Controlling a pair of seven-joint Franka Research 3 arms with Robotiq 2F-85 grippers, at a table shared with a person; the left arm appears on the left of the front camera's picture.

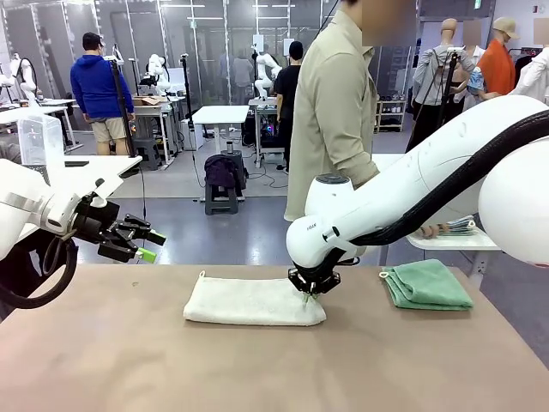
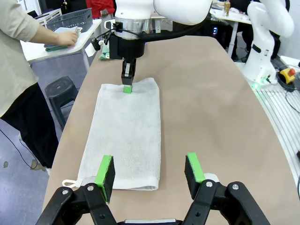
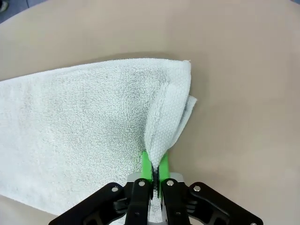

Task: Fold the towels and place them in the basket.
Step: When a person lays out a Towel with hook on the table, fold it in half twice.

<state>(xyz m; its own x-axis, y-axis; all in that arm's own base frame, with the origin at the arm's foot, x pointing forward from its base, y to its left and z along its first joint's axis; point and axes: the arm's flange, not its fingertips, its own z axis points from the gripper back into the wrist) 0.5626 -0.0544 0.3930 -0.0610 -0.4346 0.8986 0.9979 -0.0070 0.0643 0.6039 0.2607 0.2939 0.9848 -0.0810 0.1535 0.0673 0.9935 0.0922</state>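
Tabletop point(image 1: 129, 360) holds cream towel point(image 1: 249, 302); right gripper point(image 3: 153, 171) pinches its end for next fold, left gripper point(image 2: 149, 173) waits open w/ nothing.

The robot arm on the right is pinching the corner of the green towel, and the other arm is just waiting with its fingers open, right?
Not quite: the right gripper pinches the white towel, as the right wrist view shows. The green towel lies apart, folded. The left gripper is indeed open.

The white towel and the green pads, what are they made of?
The white towel looks like soft terry cloth: fuzzy loops, a woven waffle band at its edge. The green pads on the left end effector look like smooth matte rubber or plastic; I can't tell which.
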